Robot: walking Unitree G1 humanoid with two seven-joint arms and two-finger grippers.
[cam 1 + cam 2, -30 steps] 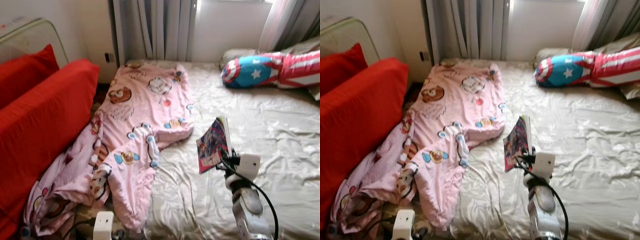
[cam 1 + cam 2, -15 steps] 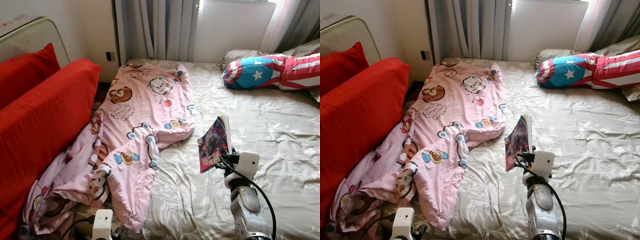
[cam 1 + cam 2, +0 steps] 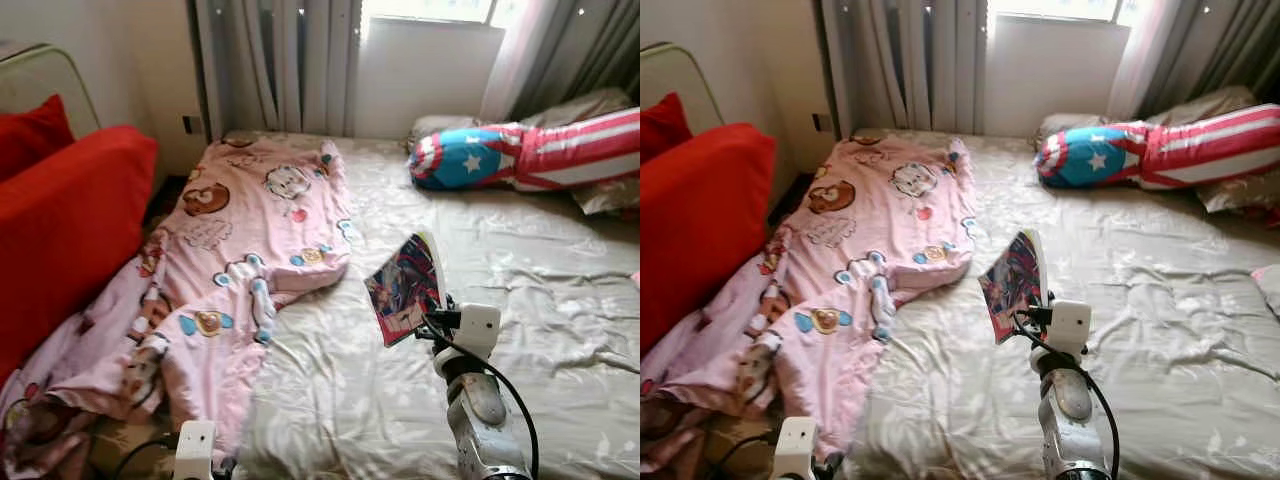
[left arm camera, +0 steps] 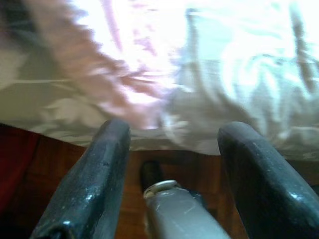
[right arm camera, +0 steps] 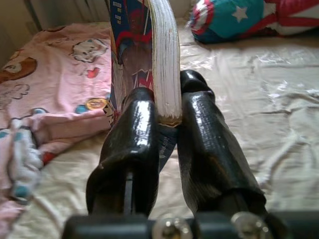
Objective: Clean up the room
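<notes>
My right gripper (image 5: 164, 107) is shut on a comic book (image 3: 402, 290), holding it upright above the middle of the bed (image 3: 520, 260). The book's colourful cover and white page edges (image 5: 164, 55) rise between the two black fingers (image 5: 132, 144). My left gripper (image 4: 172, 149) hangs low at the bed's near edge with its fingers open and nothing between them; its white wrist (image 3: 195, 450) shows at the bottom. A pink cartoon blanket (image 3: 235, 270) lies crumpled across the left half of the bed and spills over the edge.
A red cushion (image 3: 60, 220) stands against the bed's left side. A star-and-stripes bolster pillow (image 3: 520, 155) lies at the head of the bed under the window, with grey curtains (image 3: 290, 60) behind. Wooden floor (image 4: 50, 169) runs below the bed edge.
The camera has shifted to the right, so the red cushion and blanket sit further left in the picture. The right gripper still holds the book upright.
</notes>
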